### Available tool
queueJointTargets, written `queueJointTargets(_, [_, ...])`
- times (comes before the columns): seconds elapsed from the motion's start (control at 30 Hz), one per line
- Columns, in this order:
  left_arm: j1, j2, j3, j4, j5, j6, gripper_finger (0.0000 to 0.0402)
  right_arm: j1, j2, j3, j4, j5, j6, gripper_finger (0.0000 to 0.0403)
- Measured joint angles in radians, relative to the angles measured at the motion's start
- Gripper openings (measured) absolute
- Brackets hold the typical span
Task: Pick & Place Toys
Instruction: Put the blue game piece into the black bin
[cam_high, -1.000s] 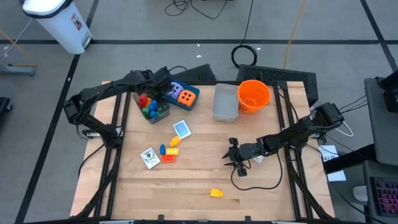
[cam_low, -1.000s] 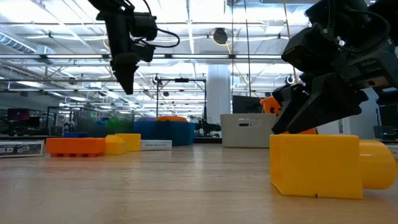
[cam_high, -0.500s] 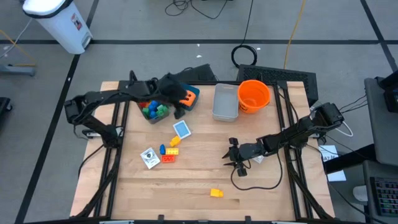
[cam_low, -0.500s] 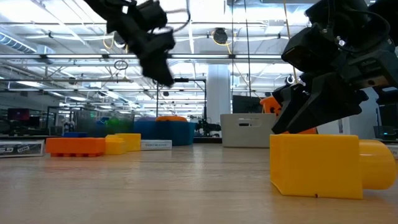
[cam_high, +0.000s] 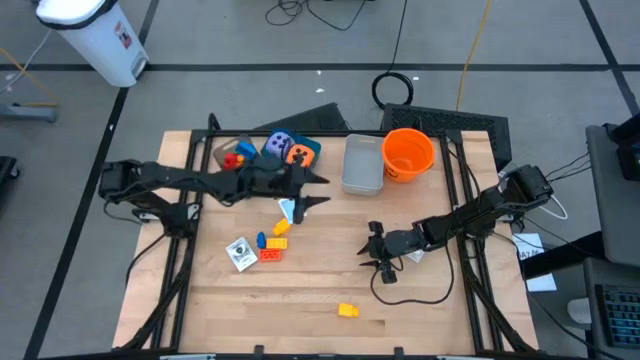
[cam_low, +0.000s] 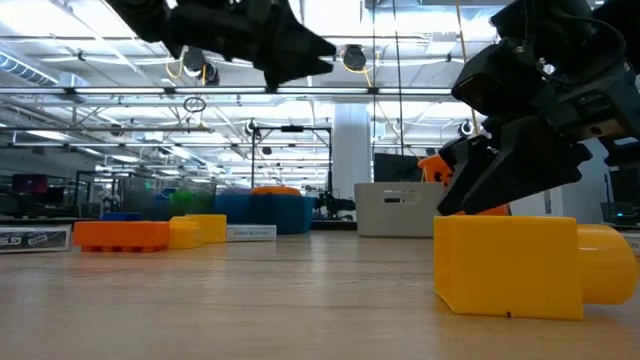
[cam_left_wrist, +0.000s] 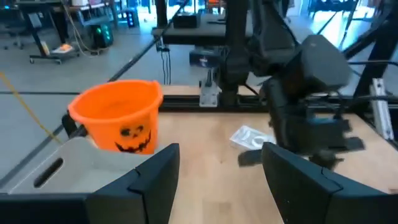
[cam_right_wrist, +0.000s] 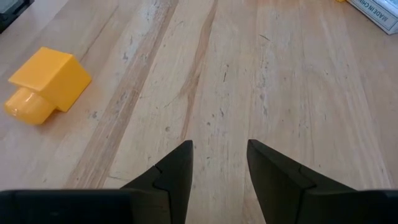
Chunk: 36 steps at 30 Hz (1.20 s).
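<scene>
The left gripper is hanging just left of centre in the overhead frame, its fingers spread and carrying nothing, so by my reading the arm is travelling between a drop and the next pick rather than grasping. Just below its tip a small flat card with a blue face is lying on the pale wooden table, and further down-left a cluster of glossy plastic bricks, yellow, orange and blue, is sitting beside a white printed card. One blocky yellow brick with a round stud is resting alone near the bottom centre. At upper centre the teal box is already holding a purple die and an orange die. To its right are standing a grey rectangular tray and a smooth orange bucket. The right gripper is waiting low over bare wood at right of centre, fingers partly apart and empty. The next move probably calls for lowering the left fingers squarely over a loose toy; the thin card would be awkward to pinch off the flat grain.
</scene>
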Motion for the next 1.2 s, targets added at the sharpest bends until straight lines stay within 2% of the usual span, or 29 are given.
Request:
queueJointTargets(0.13, [-0.029,-0.093,-0.059,-0.015,0.012,-0.005,0.0237,0.002,0.000,-0.024,0.046,0.000,0.007,0.0144])
queueJointTargets(0.23, [-0.040,-0.219,-0.121,-0.024,0.007,-0.004,0.0237,0.002,0.001,-0.061,0.106,0.000,0.021,0.0144])
queueJointTargets(0.5, [-0.057,-0.547,-0.352,-0.025,0.006,-0.091,0.0237,0.002,0.001,-0.157,0.342,0.000,0.025,0.0144])
queueJointTargets(0.63, [-0.110,-0.636,-0.454,-0.025,0.007,-0.123,0.0237,0.001,0.000,-0.159,0.399,0.003,0.023,0.0144])
queueJointTargets(0.8, [-0.209,-0.640,-0.520,-0.029,-0.008,-0.211,0.0237,0.001,0.000,-0.159,0.427,0.027,0.021,0.0144])
queueJointTargets(0.93, [-0.328,-0.570,-0.526,-0.022,-0.053,-0.276,0.0237,0.000,0.000,-0.145,0.439,0.025,0.021,0.0144])
queueJointTargets(1.07, [-0.461,-0.465,-0.525,0.000,-0.201,-0.319,0.0237,0.004,0.000,-0.121,0.440,0.023,0.021,0.0144])
queueJointTargets(1.2, [-0.546,-0.361,-0.513,-0.023,-0.366,-0.385,0.0237,0.005,0.000,-0.117,0.420,0.023,0.017,0.0144])
